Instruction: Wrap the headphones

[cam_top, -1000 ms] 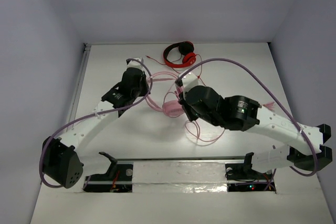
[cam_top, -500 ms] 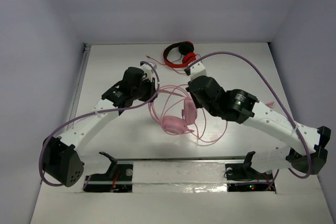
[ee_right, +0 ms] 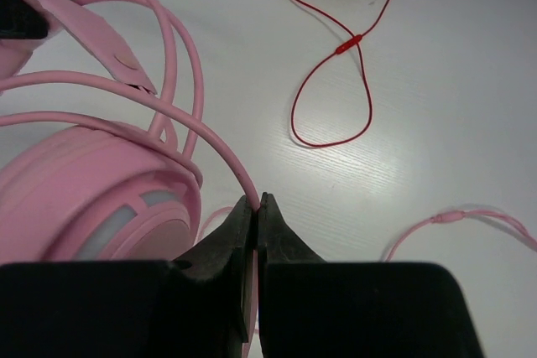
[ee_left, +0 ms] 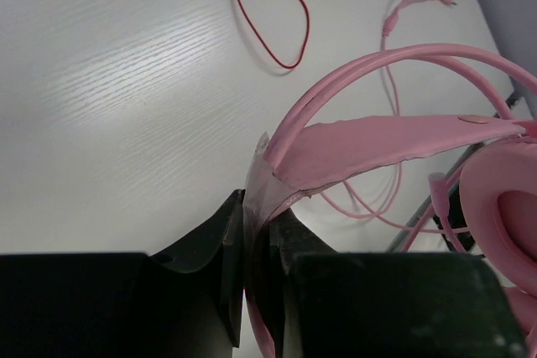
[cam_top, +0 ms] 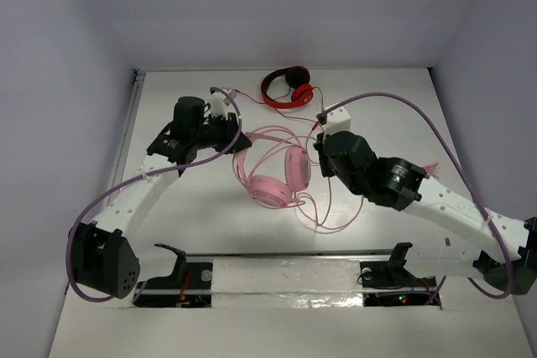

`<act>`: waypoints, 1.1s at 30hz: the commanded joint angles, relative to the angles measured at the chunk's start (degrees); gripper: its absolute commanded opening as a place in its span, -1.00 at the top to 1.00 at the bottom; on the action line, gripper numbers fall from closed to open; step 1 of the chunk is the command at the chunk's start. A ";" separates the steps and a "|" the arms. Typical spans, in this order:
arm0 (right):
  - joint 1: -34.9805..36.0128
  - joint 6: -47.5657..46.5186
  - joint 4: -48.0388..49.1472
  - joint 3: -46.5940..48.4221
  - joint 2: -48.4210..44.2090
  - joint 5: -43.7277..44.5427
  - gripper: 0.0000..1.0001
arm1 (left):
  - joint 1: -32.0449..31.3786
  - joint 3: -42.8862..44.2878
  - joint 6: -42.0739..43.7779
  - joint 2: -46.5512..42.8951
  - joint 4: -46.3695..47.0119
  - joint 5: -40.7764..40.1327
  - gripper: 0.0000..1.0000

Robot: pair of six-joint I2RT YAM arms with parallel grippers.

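A pair of red headphones (cam_top: 288, 88) lay on the bench (cam_top: 210, 224) beyond both end effectors, well apart from the pink set. Their red cable (ee_right: 340, 81) made a loop on the bench ahead and to the right of the right end effector (ee_right: 254, 228), not touching its fingers. The same loop showed ahead of the left end effector (ee_left: 258, 262) in the left wrist view.

The headphones (cam_top: 281, 184) you were to wrap sat between the two end effectors. One ear cup (cam_top: 299, 165) stood on edge just to the left of the right end effector. The second ear cup (cam_top: 267, 194) lay nearer the arm bases. The pink cable (cam_top: 329, 214) sprawled in loose loops on the bench beside and under the right arm, and a further run of it lay off to the right of that end effector.

Your left arm reached forward from its base, with the wrist turned so the end effector pointed to the right. Its fingers (ee_left: 228, 249) were drawn narrow and clamped on the headband (ee_left: 377, 144), close to where the padded strap meets the thin hoops.

Your right arm stretched forward and to the left from its base, its end effector aimed at the upright ear cup. Its fingers (ee_right: 226, 241) were pressed almost together on one thin pink strand of the headphones that curved over that ear cup. You could not tell from these views whether that strand was the cable or a hoop.
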 commanded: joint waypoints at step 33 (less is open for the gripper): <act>-10.14 14.42 69.16 -34.92 4.68 -34.52 0.22 | 9.74 11.02 -38.60 -7.37 30.00 22.48 1.00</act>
